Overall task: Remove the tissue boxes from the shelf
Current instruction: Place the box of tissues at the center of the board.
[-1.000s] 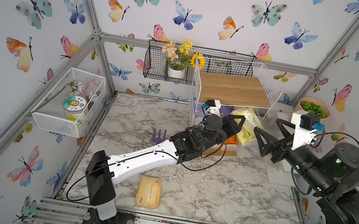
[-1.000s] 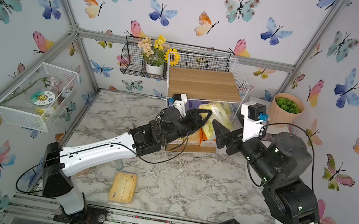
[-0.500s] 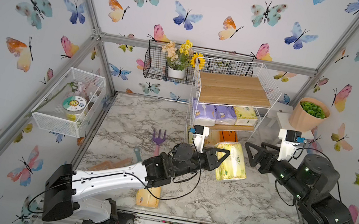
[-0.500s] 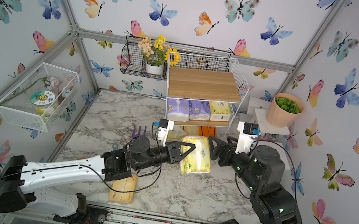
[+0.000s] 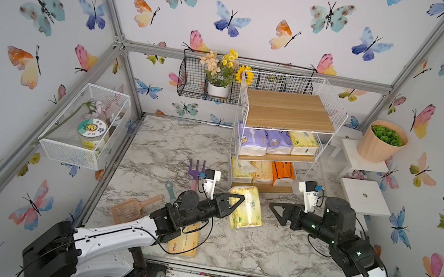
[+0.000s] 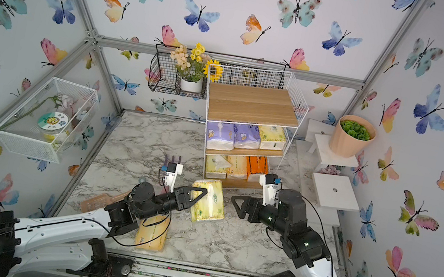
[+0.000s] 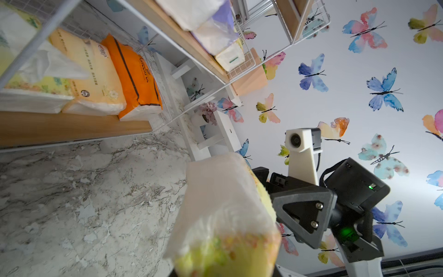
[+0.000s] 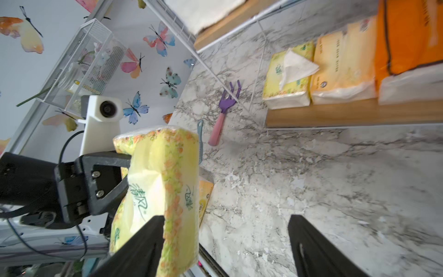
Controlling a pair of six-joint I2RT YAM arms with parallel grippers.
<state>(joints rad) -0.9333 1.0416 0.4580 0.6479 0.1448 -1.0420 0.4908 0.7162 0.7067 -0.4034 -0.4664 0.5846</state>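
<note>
Two packs are off the shelf point(image 5: 290, 111): the peach pack point(image 5: 184, 242) lies on the near tabletop point(image 5: 169, 148), the yellow-green pack point(image 5: 248, 216) hangs pinched in the left gripper point(image 5: 236, 205), six shelved packs point(image 5: 268, 141) are left, and the right gripper point(image 5: 277, 213) gapes empty.

Your shelf point(image 5: 290, 111) stands at the back of the table point(image 5: 170, 142), with three tissue packs point(image 5: 274, 140) on its middle board, three more packs point(image 5: 262, 172) on its lowest, a seventh pack point(image 5: 249, 215) in the left gripper point(image 5: 235, 204) before it, and an eighth pack point(image 5: 185, 245) near the front edge.
</note>
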